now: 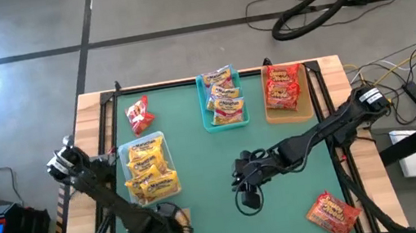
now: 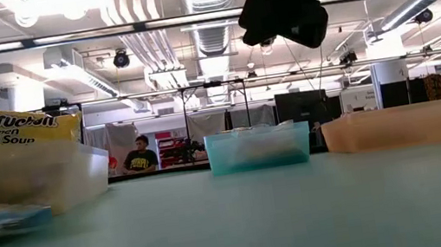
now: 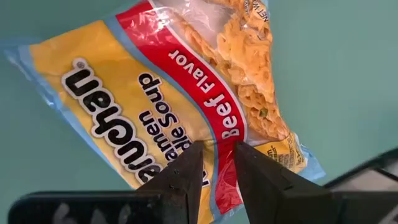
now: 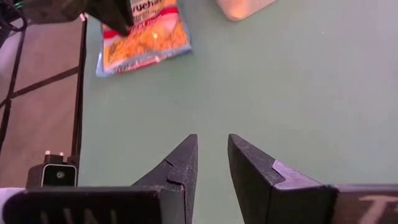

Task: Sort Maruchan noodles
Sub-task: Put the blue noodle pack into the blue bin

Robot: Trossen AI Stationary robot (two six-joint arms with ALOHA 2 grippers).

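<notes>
Diagonally flat: beef noodle packet (image 3: 168, 106) under left gripper (image 3: 217, 163).

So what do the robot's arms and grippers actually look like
Both arms are dark, jointed links with black cabling along them and pale grey collars near the bases. The left gripper and right gripper each have two black, wedge-shaped fingers with stepped inner faces.

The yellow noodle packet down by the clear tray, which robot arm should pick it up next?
The left one, probably. Its hand is already right over that yellow Beef Flavor packet, fingers over its red band. The right hand hangs empty over the middle of the table, farther away.
</notes>
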